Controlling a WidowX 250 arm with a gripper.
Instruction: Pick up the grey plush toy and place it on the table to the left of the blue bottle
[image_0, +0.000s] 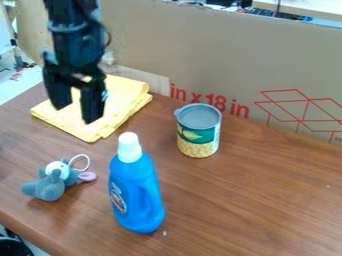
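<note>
- Clock is centred on the gripper (76, 114), with 12 at the far side of the table (254, 205), where the cardboard (227, 55) stands.
- So the gripper is open: two fingers spread well apart, pointing down, and nothing between them. Empty-handed, basically.
- Nearest thing is the folded yellow cloth (119, 99). From where I'm looking it sits right behind and below the fingertips, most of it spreading from about 12 round to 3. The fingers seem to be up in the air, but I honestly can't tell how high.
- As for the stage, I'd call it a pre-contact one, since nothing's gripped. Getting hold of the cloth from here would call for lowering the open fingers, then a pinch on an edge or fold. Just my read, cloth being floppy and flat.
- Grey plush toy (48, 188) is at roughly 6 to 7 o'clock, lying on the table.
- Blue bottle (138, 195) with the white cap is upright around 5.
- Tin can (198, 132) is upright near 3, well apart from the gripper.
</note>
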